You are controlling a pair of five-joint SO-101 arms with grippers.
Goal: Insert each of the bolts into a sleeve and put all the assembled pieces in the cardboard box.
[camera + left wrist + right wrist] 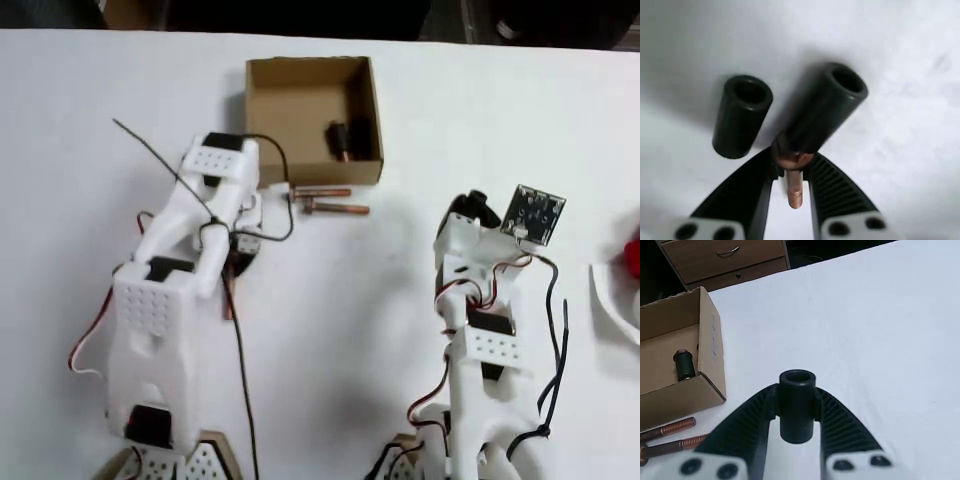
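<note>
Left jaws pinch a bolt (795, 192), head against a standing sleeve (827, 107) on the bench (900, 50) (seated? unclear). Right jaws clamp an upright sleeve (797, 405). Insertion underway, I'd judge; next needs straight alignment, then the box (320, 173).

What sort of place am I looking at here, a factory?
More likely a small lab or hobby workshop: two desktop arms on a white table, a cardboard box, wooden drawers behind.

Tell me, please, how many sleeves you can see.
4 sleeves. Two stand on the table by the left gripper: one free, one against the bolt it grips. One is in the right gripper. One is in the box. More may hide under the arms.
</note>
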